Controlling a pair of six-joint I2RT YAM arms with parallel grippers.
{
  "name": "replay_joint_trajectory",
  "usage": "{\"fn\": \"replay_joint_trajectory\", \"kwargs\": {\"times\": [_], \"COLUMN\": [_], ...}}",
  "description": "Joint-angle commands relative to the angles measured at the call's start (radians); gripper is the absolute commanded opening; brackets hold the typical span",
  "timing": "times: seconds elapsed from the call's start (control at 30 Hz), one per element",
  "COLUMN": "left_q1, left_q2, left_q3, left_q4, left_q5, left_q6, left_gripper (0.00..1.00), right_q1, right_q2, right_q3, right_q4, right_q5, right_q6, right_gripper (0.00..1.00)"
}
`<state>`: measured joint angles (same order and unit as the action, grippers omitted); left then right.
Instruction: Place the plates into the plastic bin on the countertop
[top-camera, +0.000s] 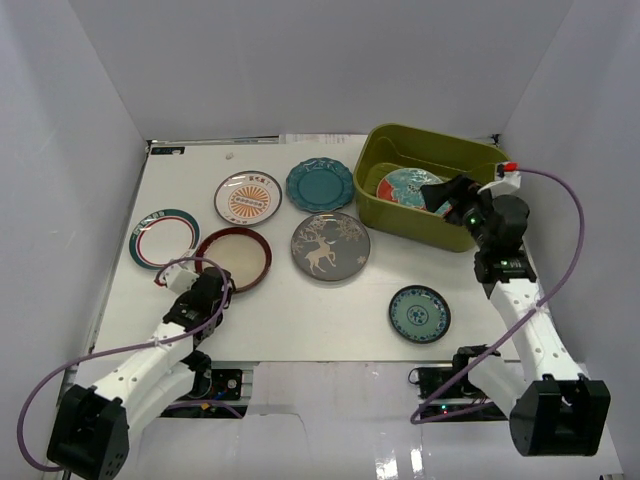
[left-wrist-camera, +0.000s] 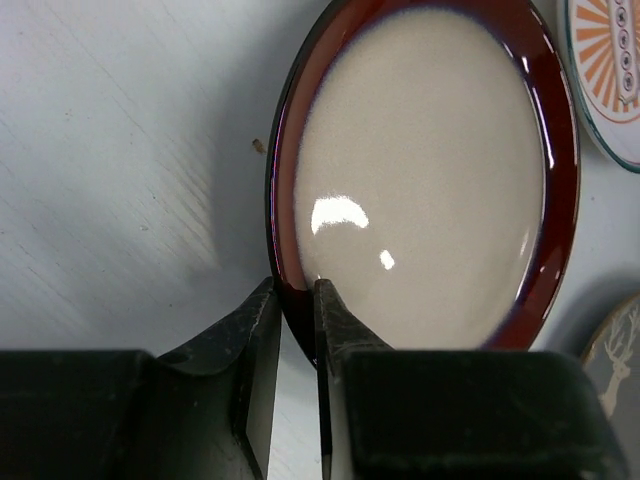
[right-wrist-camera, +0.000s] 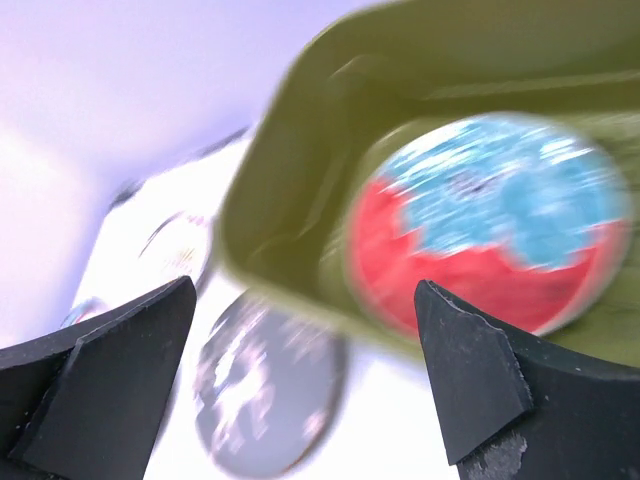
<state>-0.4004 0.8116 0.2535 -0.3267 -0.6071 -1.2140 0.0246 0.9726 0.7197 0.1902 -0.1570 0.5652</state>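
One plate, the dark-rimmed cream plate (top-camera: 233, 258), lies at the left of the countertop (top-camera: 300, 310) with its near rim pinched in your left gripper (left-wrist-camera: 295, 290), while the plastic bin (top-camera: 385, 215) stands well off to its right, beside your spread-open right gripper (right-wrist-camera: 305, 290).

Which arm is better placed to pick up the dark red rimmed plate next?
Left. The left gripper is clamped on the rim of the dark-rimmed plate; the right gripper hangs open at the plastic bin, far from that plate.
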Motion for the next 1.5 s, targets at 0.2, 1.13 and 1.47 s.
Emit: {"fn": "replay_joint_trajectory", "kwargs": {"times": [0.2,1.13,1.47], "left_q1": [0.002,0.0,0.002], "left_q2": [-0.224,-0.508,-0.473], "left_q3": [0.145,0.291,0.288], "left_q4": [-0.066,-0.089,0.026], "left_q5": [0.145,0.374,0.504], "left_q6": [0.202,0.215,0.205], "left_gripper": [0.0,0.0,0.0], "right_q1": [0.478,0.762,0.727], "right_q2": [0.07,0.681,0.658], "right_q3": [-0.085,0.081,0.063], "right_q4": [0.044,0.416,0.422], "right_q5": [-0.191,-0.305,-0.253], "right_q6": [0.048,0.36,0.355], "right_gripper": [0.97,0.9,0.54]}}
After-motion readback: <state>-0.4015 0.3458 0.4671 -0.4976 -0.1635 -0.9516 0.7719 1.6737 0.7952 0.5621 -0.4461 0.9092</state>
